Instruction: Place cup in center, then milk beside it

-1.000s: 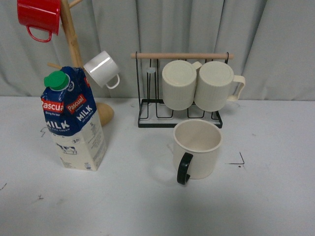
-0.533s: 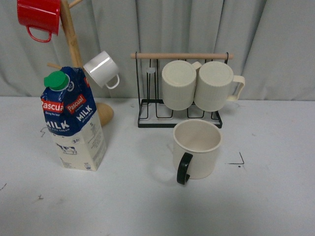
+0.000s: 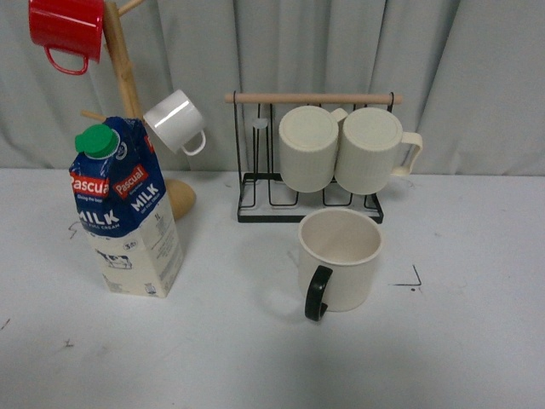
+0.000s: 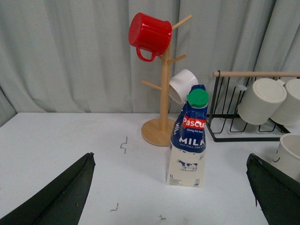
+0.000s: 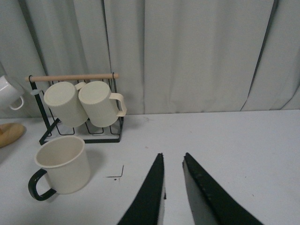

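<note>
Front view: cup point(image 3: 349, 277) lower right of centre, handle toward camera, just before rack point(image 3: 311, 97); milk point(image 3: 126, 213) at left, well apart. Left gripper point(image 4: 171, 201) wide open, empty; right gripper point(image 5: 172, 187) nearly closed, empty. Advisable: open right, pinch rim away from rack, lift straight.

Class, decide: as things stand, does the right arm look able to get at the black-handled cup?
Probably yes. In the right wrist view, bare table lies between the right pincer and the cup, which stands upright before the mug rack. The nearly closed pincer would have to open first.
</note>
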### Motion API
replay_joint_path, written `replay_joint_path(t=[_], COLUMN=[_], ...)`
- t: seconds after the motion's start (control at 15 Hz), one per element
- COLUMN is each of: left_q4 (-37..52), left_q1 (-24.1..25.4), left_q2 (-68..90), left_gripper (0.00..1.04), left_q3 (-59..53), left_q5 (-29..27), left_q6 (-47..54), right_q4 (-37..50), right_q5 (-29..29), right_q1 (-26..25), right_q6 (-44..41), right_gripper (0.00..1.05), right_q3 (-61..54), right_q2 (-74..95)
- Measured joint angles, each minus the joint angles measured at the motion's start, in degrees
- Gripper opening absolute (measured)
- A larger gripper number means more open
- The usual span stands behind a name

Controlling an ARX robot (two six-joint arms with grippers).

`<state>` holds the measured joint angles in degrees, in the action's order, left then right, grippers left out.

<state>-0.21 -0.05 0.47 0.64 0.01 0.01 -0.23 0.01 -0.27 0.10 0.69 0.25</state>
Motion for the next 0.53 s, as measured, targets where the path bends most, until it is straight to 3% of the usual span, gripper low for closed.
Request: replay_joint_path(t=[0.2, 0.27, 0.33, 0.47, 0.53], left_q4=[0.0, -8.4, -12.4, 0.3, 6.8], left_q1=[0.0, -1.4, -2.2, -1.0, -0.3], left_q2=[0.0, 2.6, 15.2, 31.5, 38.7], left_gripper=[0.98, 0.98, 0.98, 0.98, 0.98], left_q3=[0.0, 2.8, 7.8, 11.5, 13.2], left_q5=[0.0, -3.8, -7.7, -5.0, -3.0], left_q6=[0.0, -2.2, -7.8, -12.1, -12.1], right_q4=[0.0, 0.0, 0.0, 0.0, 0.0], right_q5=[0.0, 0.0, -0.1, 0.0, 0.0], right_q1=[0.0, 0.0, 0.0, 0.0, 0.0], right_q6=[0.0, 0.0, 0.0, 0.0, 0.0], right_gripper=[0.46, 0.59, 0.72, 0.96, 1.00], right_q3=[0.0, 0.0, 0.0, 0.0, 0.0], right_q2=[0.0, 0.0, 0.0, 0.0, 0.0])
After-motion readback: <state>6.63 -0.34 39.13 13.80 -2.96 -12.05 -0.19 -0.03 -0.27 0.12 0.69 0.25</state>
